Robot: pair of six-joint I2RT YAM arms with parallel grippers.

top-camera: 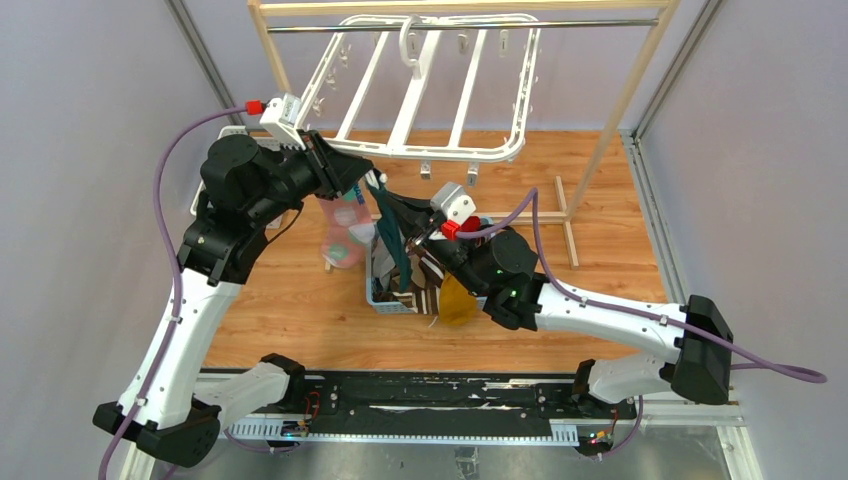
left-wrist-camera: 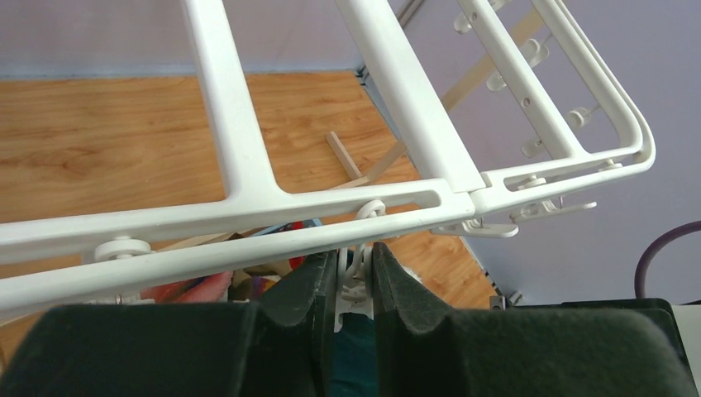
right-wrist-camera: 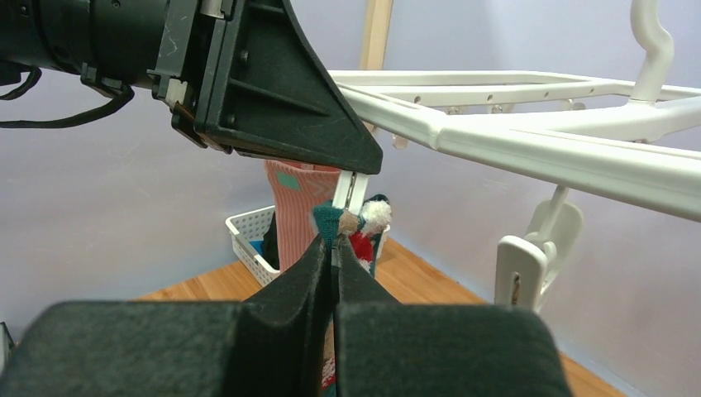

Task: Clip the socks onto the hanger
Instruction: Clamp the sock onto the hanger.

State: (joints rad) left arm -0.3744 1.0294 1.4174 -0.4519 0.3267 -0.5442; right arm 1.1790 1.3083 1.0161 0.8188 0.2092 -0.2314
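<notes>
The dark teal fabric sock (right-wrist-camera: 327,220), pinched cuff-up in the closed right tool (right-wrist-camera: 334,248), is held just below the small white hanger clip (right-wrist-camera: 352,188) at twelve o'clock, itself squeezed by the narrowed left tool (left-wrist-camera: 355,256).

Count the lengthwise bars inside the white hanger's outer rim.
3. A thick centre bar runs down from the hook; a thinner left bar and a thinner right bar flank it. None appears hidden.

Hanger (top-camera: 408,100) hangs off the rail of wooden rack (top-camera: 645,70). Left gripper (top-camera: 360,182) at its near-left corner; right gripper (top-camera: 393,208) just beside, pinching dark teal sock (top-camera: 400,255) draping into basket (top-camera: 383,298). 1 pink sock (top-camera: 345,235) hangs left of it.
</notes>
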